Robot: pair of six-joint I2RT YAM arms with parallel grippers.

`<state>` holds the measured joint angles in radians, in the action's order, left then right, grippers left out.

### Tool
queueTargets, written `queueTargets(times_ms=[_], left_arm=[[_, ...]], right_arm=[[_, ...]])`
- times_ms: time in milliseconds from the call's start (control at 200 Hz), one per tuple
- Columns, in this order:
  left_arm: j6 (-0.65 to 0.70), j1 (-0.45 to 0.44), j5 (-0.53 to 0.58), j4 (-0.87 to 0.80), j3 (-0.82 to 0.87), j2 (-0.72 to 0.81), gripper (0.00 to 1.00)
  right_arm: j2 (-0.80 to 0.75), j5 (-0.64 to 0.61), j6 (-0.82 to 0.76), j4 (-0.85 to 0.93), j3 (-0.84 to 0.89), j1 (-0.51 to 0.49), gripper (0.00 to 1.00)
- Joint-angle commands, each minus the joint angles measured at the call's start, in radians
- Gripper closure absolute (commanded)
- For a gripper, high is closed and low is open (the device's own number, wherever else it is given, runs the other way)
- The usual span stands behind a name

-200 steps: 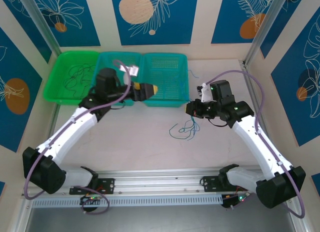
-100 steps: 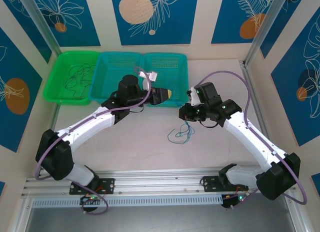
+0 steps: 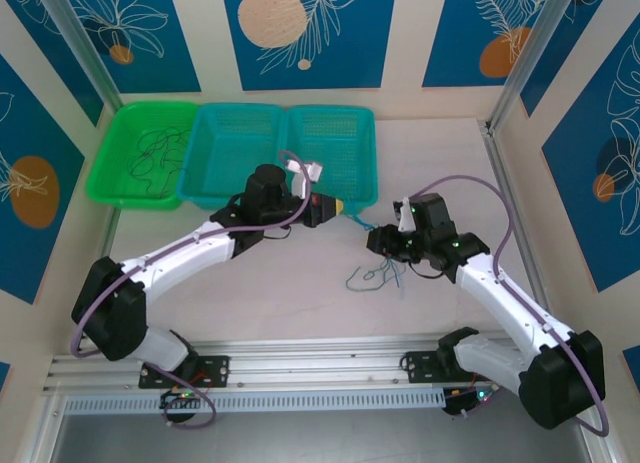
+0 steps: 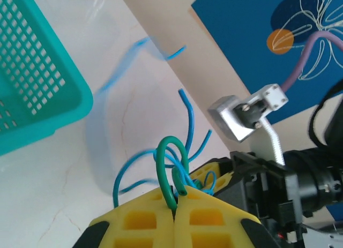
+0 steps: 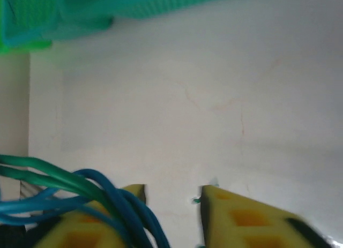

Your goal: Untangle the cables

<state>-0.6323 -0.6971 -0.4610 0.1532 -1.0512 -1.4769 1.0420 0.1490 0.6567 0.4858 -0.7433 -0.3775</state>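
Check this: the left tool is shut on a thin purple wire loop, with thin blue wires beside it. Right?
No. The thin wire loop in the shut left tool is green, not purple; the left wrist view shows it. The thin blue wires are beside it.

Bright, even light is falling from overhead, leaving only faint soft shadows on the pale marbled tabletop (image 3: 290, 283). At the left wrist, a thin blue wire (image 4: 92, 130) is smearing into a translucent motion-blurred ribbon while the green wire loop (image 4: 170, 140) is showing crisp. At the right wrist, the teal mesh basket (image 5: 161, 4) is dissolving out of focus.
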Motion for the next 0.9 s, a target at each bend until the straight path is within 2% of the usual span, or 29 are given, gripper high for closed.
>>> queueTargets(times_ms=[0,25,40,90,170,305,420,585,780,840,895], left_arm=[[0.071,-0.004,-0.037,0.106,0.026,-0.029,1.0],[0.076,-0.011,-0.04,0.12,0.036,-0.039,1.0],[0.077,-0.014,-0.044,0.131,0.043,-0.045,1.0],[0.072,-0.021,-0.055,0.175,0.062,-0.06,1.0],[0.07,-0.022,-0.076,0.213,0.07,-0.076,1.0],[0.078,-0.024,-0.073,0.198,0.061,-0.073,1.0],[0.082,-0.025,-0.084,0.19,0.052,-0.066,1.0],[0.08,-0.024,-0.094,0.182,0.051,-0.059,1.0],[0.066,-0.026,-0.105,0.202,0.057,-0.052,1.0],[0.068,-0.026,-0.105,0.202,0.06,-0.045,1.0],[0.072,-0.026,-0.104,0.196,0.063,-0.037,1.0]], right_arm=[[0.009,0.061,-0.071,0.14,-0.056,0.033,0.58],[0.008,0.062,-0.094,0.171,-0.086,0.039,0.57],[0.006,0.063,-0.107,0.186,-0.103,0.041,0.51],[-0.007,0.086,-0.143,0.213,-0.146,0.051,0.44],[-0.032,0.158,-0.167,0.194,-0.183,0.057,0.41],[-0.026,0.259,-0.144,0.076,-0.176,0.041,0.4],[0.008,0.232,-0.132,-0.018,-0.145,0.006,0.47],[0.067,0.174,-0.155,-0.117,-0.111,-0.016,0.48],[0.153,0.109,-0.17,-0.142,-0.142,-0.016,0.68],[0.172,0.095,-0.166,-0.145,-0.146,-0.014,0.77],[0.181,0.088,-0.159,-0.151,-0.145,-0.014,0.92]])
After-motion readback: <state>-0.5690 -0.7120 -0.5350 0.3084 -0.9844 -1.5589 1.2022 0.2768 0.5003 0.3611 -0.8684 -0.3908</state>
